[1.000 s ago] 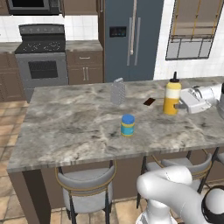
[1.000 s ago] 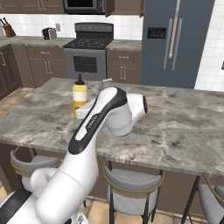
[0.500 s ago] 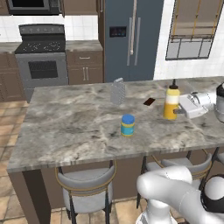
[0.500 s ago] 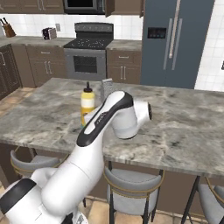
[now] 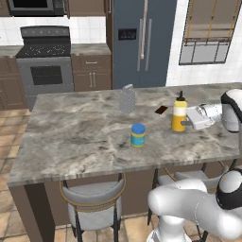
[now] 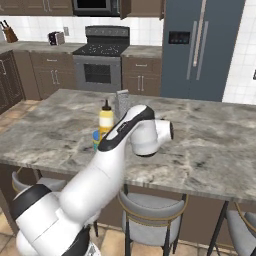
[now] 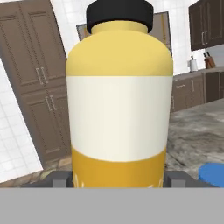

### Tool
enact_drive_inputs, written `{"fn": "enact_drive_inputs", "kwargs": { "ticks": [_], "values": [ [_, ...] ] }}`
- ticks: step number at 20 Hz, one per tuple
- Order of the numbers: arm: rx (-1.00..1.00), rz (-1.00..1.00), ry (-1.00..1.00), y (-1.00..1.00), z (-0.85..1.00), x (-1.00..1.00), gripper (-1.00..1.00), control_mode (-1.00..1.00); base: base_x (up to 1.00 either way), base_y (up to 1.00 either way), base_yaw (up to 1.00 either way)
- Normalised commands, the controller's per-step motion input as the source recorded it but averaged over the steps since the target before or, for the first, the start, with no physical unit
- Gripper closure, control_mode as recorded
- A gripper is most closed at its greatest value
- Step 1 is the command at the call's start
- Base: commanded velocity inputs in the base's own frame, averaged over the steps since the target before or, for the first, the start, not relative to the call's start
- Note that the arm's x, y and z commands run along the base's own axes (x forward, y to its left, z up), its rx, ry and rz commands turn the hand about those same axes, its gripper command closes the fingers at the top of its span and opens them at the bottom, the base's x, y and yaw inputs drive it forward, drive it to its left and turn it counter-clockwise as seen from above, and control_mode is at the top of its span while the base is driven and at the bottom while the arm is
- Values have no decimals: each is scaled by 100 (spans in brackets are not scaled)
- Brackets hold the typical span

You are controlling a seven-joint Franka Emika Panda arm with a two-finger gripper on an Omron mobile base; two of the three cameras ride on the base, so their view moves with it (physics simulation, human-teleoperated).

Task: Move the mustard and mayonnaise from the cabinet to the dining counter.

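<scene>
I see the yellow mustard bottle (image 5: 178,114) held upright above the big counter (image 5: 75,137). My gripper (image 5: 188,123) is holding it, from its right. The blue-lidded jar (image 5: 137,135) sits nearer, to the left.

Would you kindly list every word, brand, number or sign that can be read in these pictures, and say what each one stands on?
No text can be read anywhere.
Mustard: its white band is blank, with no lettering.
Mayonnaise: its blue and yellow label is too small and blurred to read.
Fridge panel: a dark display with light marks, too small to read.
Oven and microwave: no legible markings.
</scene>
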Motion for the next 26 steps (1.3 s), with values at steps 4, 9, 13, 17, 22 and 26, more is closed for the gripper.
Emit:
{"fn": "enact_drive_inputs", "kwargs": {
  "ticks": [4, 9, 13, 17, 22, 26],
  "values": [
    [-4, 8, 0, -1, -45, 46, 100, -100, 0, 0, 0],
    [-18, 10, -2, -2, -45, 30, 100, -100, 0, 0, 0],
    [-11, 12, -5, -11, -38, 23, 100, -100, 0, 0, 0],
    [-1, 8, -4, -14, -33, 22, 100, -100, 0, 0, 0],
    [1, 3, -6, -5, -22, 27, 100, -100, 0, 0, 0],
    [0, 0, -3, 0, -26, 33, 100, -100, 0, 0, 0]
  ]
}}
